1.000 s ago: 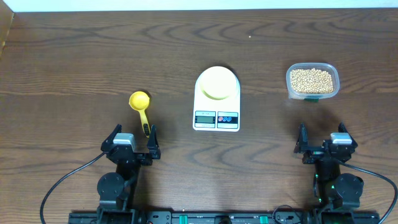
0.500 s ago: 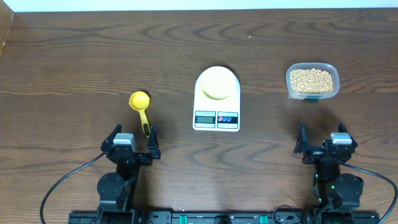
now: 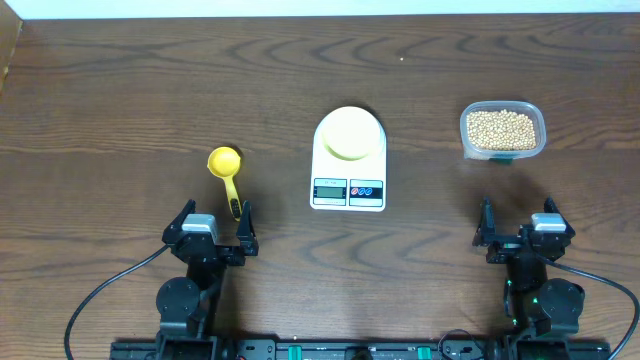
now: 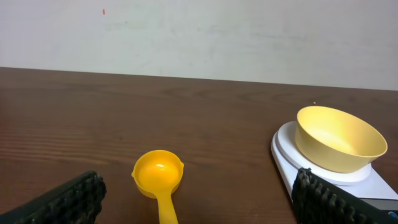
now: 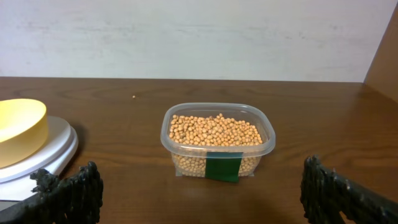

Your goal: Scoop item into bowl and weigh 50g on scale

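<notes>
Nothing has moved. Left hand [image 3: 215, 212] and right hand [image 3: 518, 215] wait released; scoop [image 3: 224, 162] lies at the left's 12 o'clock for pickup; bowl [image 3: 349, 133] sits on scale [image 3: 348, 190] for weighing.

The overhead view looks straight down on the whole table [image 3: 120, 80]. Both wrist views sit low, near-left and near-right, facing the far wall [image 4: 186, 31], sharing the scale [image 4: 281, 142] and bowl [image 4: 339, 140].
</notes>
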